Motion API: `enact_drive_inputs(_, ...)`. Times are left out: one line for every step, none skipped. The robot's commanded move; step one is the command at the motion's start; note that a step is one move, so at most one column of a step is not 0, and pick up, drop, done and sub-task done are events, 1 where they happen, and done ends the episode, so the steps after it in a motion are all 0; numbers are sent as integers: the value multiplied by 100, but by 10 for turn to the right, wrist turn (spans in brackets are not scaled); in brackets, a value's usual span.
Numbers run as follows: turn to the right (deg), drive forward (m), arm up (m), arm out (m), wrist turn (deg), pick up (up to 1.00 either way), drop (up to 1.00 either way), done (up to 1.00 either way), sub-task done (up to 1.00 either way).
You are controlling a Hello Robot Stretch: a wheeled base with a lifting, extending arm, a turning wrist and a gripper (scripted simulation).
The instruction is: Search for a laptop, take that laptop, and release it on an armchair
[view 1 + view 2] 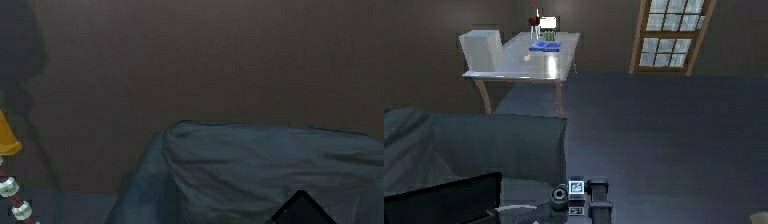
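A grey-blue armchair (260, 165) takes up the forward view's lower right, against a dark wall. A black flat shape (300, 208) with a pointed corner shows over its cushion at the bottom edge; it may be the laptop. In the arm side view the same armchair (484, 140) spreads across the lower left, and a black flat slab (444, 198) lies over it at the bottom left corner. The gripper (549, 203) sits at the bottom edge beside that slab, just left of its two white marker squares. I cannot tell whether it holds anything.
A pale table (534, 62) stands farther out, carrying a white box (481, 50), a blue flat item (544, 46) and small objects. A door with glass panes (669, 35) is at the upper right. Bare floor lies between. A lamp with a yellow shade and a beaded pole stands at the forward view's left.
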Motion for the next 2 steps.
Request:
enact_drive_inputs(0,0,0,-8,0,0,0,0,0)
enact_drive_inputs(0,0,0,0,0,0,0,100,0)
